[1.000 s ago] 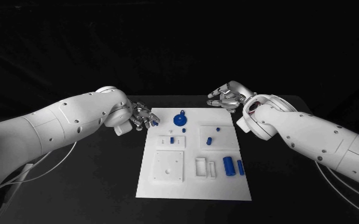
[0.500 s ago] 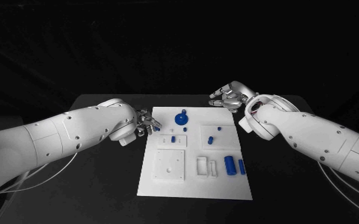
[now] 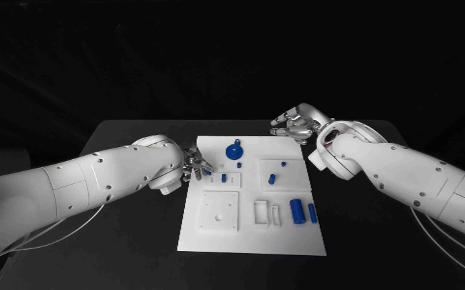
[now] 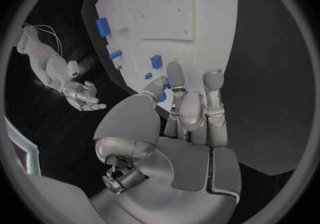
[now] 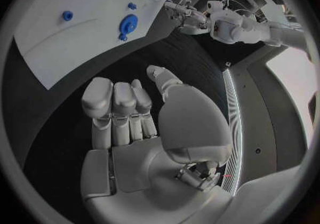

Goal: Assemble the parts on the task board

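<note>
White task board (image 3: pixel 250 236) sits mid-bench with blue parts (image 3: pixel 296 213) on it, and your left hand (image 3: pixel 193 167), fingers closed on a small blue part, could knock the small pegs at its left edge.

Left hand (image 3: pixel 194 166) holding a small blue part, right hand (image 3: pixel 293 126) empty (fingers apart).

No text, label, brand, number or sign can be read in any of the views. The flat white rectangular task board (image 3: pixel 250 236) bears only raised outlines and small blue plastic parts (image 3: pixel 298 213); if anything is printed on it, it is too small to make out here.
</note>
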Tool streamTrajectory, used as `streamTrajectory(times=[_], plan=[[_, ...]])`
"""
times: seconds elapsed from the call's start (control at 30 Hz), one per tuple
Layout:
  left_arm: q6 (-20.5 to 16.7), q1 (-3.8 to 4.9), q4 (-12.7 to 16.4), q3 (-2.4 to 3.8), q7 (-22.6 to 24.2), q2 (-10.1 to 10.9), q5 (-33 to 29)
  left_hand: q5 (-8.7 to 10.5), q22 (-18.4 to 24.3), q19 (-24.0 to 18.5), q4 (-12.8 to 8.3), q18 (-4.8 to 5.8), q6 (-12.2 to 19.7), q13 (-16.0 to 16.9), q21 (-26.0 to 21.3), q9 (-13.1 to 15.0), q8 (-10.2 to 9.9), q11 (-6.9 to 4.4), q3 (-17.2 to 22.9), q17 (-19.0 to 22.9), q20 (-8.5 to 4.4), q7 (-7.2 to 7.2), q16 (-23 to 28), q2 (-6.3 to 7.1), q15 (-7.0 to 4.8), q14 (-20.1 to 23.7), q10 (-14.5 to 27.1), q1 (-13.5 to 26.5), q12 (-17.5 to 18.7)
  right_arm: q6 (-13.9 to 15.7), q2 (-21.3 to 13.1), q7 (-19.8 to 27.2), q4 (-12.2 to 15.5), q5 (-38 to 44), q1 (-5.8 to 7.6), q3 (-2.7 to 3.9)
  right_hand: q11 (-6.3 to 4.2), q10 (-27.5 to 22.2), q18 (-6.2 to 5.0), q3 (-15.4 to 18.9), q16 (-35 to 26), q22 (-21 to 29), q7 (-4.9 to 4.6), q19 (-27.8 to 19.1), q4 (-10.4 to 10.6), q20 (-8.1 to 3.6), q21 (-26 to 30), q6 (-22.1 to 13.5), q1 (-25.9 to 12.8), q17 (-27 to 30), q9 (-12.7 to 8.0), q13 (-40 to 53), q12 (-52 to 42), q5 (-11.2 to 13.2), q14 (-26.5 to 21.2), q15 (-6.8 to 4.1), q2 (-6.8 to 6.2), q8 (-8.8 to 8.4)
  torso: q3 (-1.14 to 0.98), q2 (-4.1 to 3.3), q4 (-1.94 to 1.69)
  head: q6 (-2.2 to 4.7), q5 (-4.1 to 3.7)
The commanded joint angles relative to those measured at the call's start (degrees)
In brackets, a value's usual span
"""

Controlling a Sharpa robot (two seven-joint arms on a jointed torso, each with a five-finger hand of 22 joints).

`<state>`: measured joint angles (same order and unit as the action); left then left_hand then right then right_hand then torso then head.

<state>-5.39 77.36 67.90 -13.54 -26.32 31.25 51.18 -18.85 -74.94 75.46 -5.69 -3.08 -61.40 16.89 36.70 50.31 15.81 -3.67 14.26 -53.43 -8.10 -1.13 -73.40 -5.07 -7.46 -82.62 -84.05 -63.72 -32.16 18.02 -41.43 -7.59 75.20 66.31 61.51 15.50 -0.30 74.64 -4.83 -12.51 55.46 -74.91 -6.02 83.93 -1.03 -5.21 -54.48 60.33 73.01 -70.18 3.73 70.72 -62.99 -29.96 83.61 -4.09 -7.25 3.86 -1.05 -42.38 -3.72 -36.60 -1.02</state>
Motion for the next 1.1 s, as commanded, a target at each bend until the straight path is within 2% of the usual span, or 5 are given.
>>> streamTrajectory(times=[0.03, 0.43, 0.73, 0.93, 1.1], plan=[[2.7, -0.38, 0.0, -0.08, -0.3, -0.5, 2.3, -0.25, -1.6, -0.1, -2.0, 0.04, -2.3, -0.1, -0.1, 13.7, 0.2, -0.46, 2.5, 0.1, 0.08, 2.27, -0.2, -0.3, 0.06, -0.2, -2.5, -0.5, 0.0, -0.7, 0.1, 0.4, 0.2, 0.0, -0.06, 0.03, 0.09, -0.2, -0.75, -0.2, 0.0, -5.9, -0.03, 3.9, -0.4, 0.11, -0.1, -0.2, -0.4, -0.1, -0.1, 0.1, -0.3, 0.2, 0.4, 0.06, 0.39, -0.32, 0.0, 0.0, -0.08, -0.16, -0.18], [2.7, -1.01, 0.1, -0.17, 0.4, -1.0, 4.2, -0.2, -1.5, -0.2, -2.0, 0.06, -2.1, -0.2, -0.2, 13.8, 0.1, -0.43, 2.8, 0.4, 0.05, 2.22, -0.1, -0.44, 0.05, -0.2, -2.5, -0.4, 0.1, -0.7, 0.2, 0.5, 0.2, 0.0, -0.1, 0.04, 0.08, -0.2, -0.76, -0.4, 0.0, -5.8, 0.0, 3.9, -0.6, 0.12, -0.1, 0.0, -0.6, 0.0, -0.1, 0.1, -0.4, 0.4, 0.4, 0.05, 0.61, -0.3, 0.06, -0.02, -0.12, -0.26, -0.18], [-1.0, -1.37, 0.5, -0.18, 2.2, -0.5, 6.5, -0.25, -1.5, -0.1, -2.1, 0.03, -2.2, -0.2, -0.1, 13.8, 0.1, -0.47, 2.8, 0.3, 0.04, 2.25, -0.2, -0.42, 0.02, -0.2, -2.5, -0.4, 0.1, -0.5, 0.1, 0.5, 0.2, 0.0, -0.11, 0.04, 0.08, -0.2, -0.76, -0.4, 0.0, -5.8, 0.0, 3.9, -0.6, 0.12, -0.1, 0.0, -0.6, 0.0, -0.1, 0.1, -0.4, 0.4, 0.4, 0.05, 0.61, -0.3, 0.03, -0.02, -0.14, -0.04, -0.19], [-3.1, -1.53, 0.7, -0.18, 3.2, -0.3, 6.8, -0.21, -1.6, 0.0, -2.0, -0.04, -2.3, -0.1, 0.2, 13.8, 0.1, -0.49, 2.9, 0.2, 0.06, 2.26, -0.4, -0.44, 0.01, -0.2, -2.6, -0.3, -0.1, -0.5, 0.1, 0.6, 0.2, 0.0, -0.15, 0.04, 0.07, -0.1, -0.75, -0.5, 0.0, -5.8, 0.01, 3.9, -0.6, 0.11, -0.1, 0.0, -0.8, -0.1, -0.1, 0.1, -0.4, 0.3, 0.4, 0.05, 0.62, -0.32, 0.06, -0.05, -0.04, 0.17, -0.16], [-4.3, -1.87, 1.1, -0.18, 3.9, 0.0, 6.6, -0.21, -1.6, 0.0, -2.0, -0.04, -2.3, -0.1, 0.2, 13.8, 0.1, -0.49, 2.9, 0.2, 0.06, 2.26, -0.4, -0.44, 0.01, -0.2, -2.6, -0.3, -0.1, -0.5, 0.0, 0.6, 0.1, 0.0, -0.19, 0.04, 0.07, -0.1, -0.75, -0.5, 0.0, -5.8, 0.01, 3.9, -0.6, 0.11, -0.1, 0.0, -0.8, -0.1, -0.1, 0.1, -0.4, 0.3, 0.4, 0.05, 0.62, -0.32, 0.06, -0.07, -0.09, 0.12, -0.34]])
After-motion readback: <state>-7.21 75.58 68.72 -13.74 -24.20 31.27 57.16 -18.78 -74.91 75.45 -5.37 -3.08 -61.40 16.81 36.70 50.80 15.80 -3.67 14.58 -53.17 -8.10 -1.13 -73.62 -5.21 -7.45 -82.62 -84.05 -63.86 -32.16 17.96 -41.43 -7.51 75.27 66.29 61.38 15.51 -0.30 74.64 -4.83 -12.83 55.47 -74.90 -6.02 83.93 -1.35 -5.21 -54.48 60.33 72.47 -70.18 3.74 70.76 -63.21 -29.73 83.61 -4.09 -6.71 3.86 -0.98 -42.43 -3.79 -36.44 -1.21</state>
